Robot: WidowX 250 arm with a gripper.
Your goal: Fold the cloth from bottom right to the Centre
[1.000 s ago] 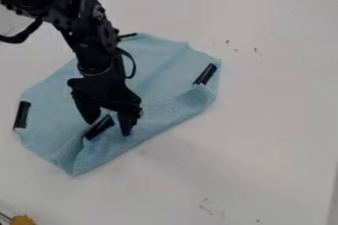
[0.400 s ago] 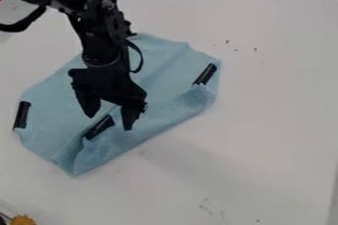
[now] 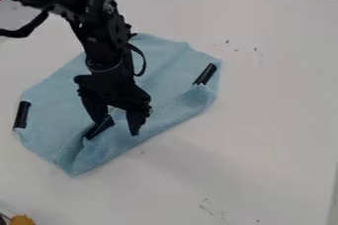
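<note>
overall, white table [image 3: 264, 120]: the broad flat surface under everything, with the cloth lying left of its middle in the view.

light blue cloth [image 3: 161, 58]: spread on the table beneath the arm, its lower-right side turned up and inward. it looks like soft, slightly fuzzy towelling, so i'd expect it light, limp and hard to damage, with enough grip that layers drag on each other rather than slide.

robot arm [image 3: 92, 31]: comes in from the upper left and hides part of the cloth's middle.

folded flap [image 3: 175, 109]: lies along the lower-right side, with a loose pucker near its bottom end. it would probably sag or ruck if pulled from one thin edge, so a hold taking in a little depth of fabric seems wiser.

gripper [image 3: 117, 127]: points down over the flap, its fingers [image 3: 137, 120] parted by a moderate gap, with nothing clearly held between them. one finger overlaps the upper end of the middle clip in the view; i can't tell whether they touch.

black clips: the middle one [image 3: 100, 127] sits at the flap's inner edge, another [image 3: 205, 74] at the right edge, the third [image 3: 22, 114] at the left. they look stiffer and smoother than the fabric. the middle one seems the best place to take hold, squarely across its narrow width; an end-on pinch might slip.
</note>
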